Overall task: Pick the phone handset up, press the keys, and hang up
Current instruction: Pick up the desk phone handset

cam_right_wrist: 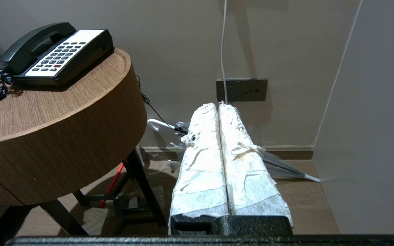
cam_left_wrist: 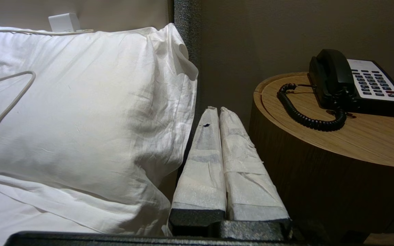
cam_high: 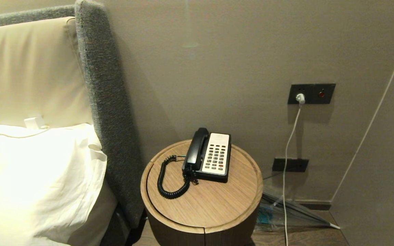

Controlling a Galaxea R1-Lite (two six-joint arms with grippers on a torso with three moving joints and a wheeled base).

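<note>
The black phone handset point(cam_high: 196, 149) rests in its cradle on the left side of the black-and-white phone base point(cam_high: 216, 157), whose keys point(cam_high: 216, 156) face up. Its coiled cord point(cam_high: 169, 181) loops over the round wooden bedside table point(cam_high: 204, 205). Neither arm shows in the head view. My left gripper point(cam_left_wrist: 218, 110) hangs shut and empty, low between the pillow and the table, with the handset point(cam_left_wrist: 332, 77) up and off to one side. My right gripper point(cam_right_wrist: 217, 105) is shut and empty too, low beside the table; the handset point(cam_right_wrist: 33, 42) sits above it on the tabletop.
A white pillow point(cam_high: 36, 177) and grey padded headboard point(cam_high: 108, 112) stand left of the table. A white cable point(cam_high: 287, 160) hangs from a wall socket point(cam_high: 311, 93) on the right. A folded clear umbrella point(cam_right_wrist: 286, 164) lies on the wooden floor by the wall.
</note>
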